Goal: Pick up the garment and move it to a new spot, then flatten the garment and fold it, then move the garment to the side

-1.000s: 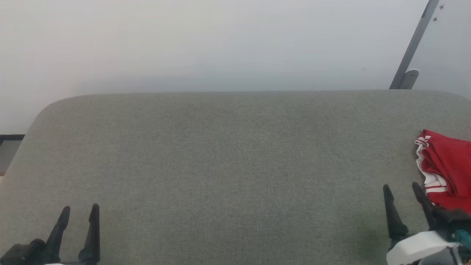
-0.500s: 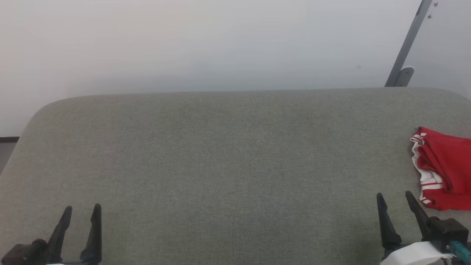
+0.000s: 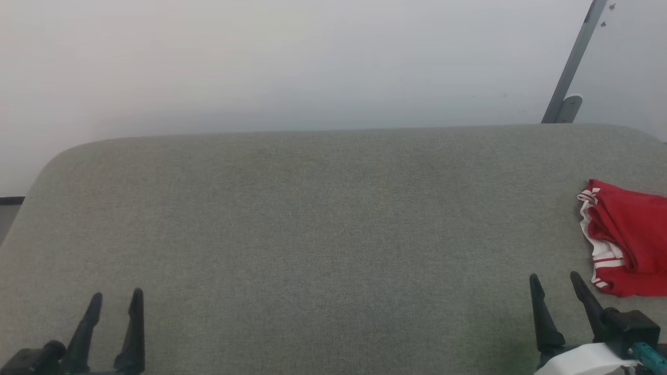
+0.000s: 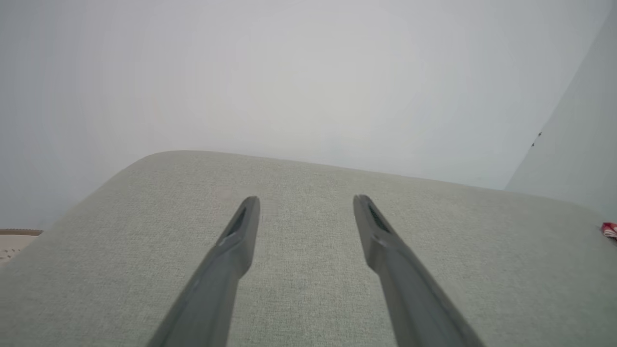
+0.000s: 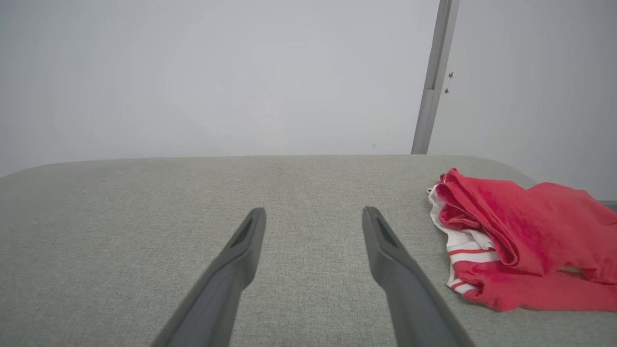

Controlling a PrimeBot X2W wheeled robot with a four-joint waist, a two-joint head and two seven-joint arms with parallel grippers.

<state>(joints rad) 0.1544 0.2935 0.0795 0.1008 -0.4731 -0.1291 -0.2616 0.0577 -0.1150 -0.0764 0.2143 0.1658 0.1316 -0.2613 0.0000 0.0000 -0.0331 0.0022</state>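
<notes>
The garment (image 3: 628, 237) is a folded red shirt with white, red-striped trim, lying at the right edge of the grey fabric surface (image 3: 323, 234). The right wrist view has the garment (image 5: 525, 231) to the right of my fingers, and the left wrist view catches a red sliver of the garment (image 4: 610, 230) at its right edge. My right gripper (image 3: 554, 278) hovers low at the lower right, open and empty, just left of and nearer than the shirt. My left gripper (image 3: 116, 297) is open at the lower left, far from it, nothing between its fingers.
A plain pale wall rises behind the surface. A grey metal bar (image 3: 570, 65) leans against that wall at the back right. The surface's rounded back-left corner (image 3: 57, 156) drops off toward a strip of floor.
My right gripper has drawn back toward the near edge and away from the shirt. The head camera has shifted slightly. The left gripper holds its place.
</notes>
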